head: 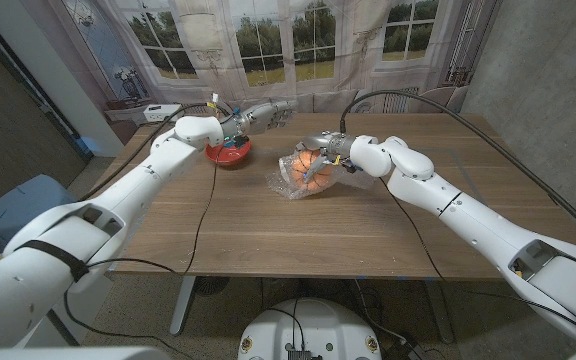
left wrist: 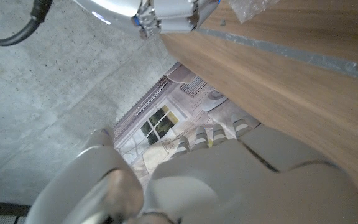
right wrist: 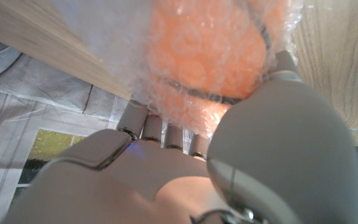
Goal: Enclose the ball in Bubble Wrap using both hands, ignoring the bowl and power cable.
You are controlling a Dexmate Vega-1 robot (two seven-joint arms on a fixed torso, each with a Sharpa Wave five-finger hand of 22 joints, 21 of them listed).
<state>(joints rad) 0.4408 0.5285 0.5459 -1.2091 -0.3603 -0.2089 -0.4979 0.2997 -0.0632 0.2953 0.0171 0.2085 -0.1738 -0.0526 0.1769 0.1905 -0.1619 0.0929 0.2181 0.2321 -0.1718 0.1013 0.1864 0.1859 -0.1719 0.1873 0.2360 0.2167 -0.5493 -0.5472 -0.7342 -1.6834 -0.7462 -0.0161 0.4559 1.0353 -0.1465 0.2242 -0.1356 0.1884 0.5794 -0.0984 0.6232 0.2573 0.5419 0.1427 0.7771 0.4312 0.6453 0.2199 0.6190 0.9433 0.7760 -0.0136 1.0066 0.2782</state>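
An orange ball [head: 304, 166] lies mid-table inside clear Bubble Wrap [head: 286, 183], which is drawn up around it. My right hand [head: 334, 150] grips the wrap against the ball's far right side. In the right wrist view the ball [right wrist: 211, 48] shows orange through the bubbled film [right wrist: 114, 37], with my right hand [right wrist: 229, 168] cupped on it. My left hand [head: 264, 113] hovers above the table's far side, beyond the red bowl, fingers stretched out and holding nothing. A corner of the wrap [left wrist: 253, 7] shows in the left wrist view past my left hand [left wrist: 185, 186].
A red bowl [head: 229, 153] stands left of the ball, under my left wrist. A black power cable [head: 206, 205] runs from the bowl area across the table to its near edge. A white power strip [head: 161, 110] lies at the far left corner.
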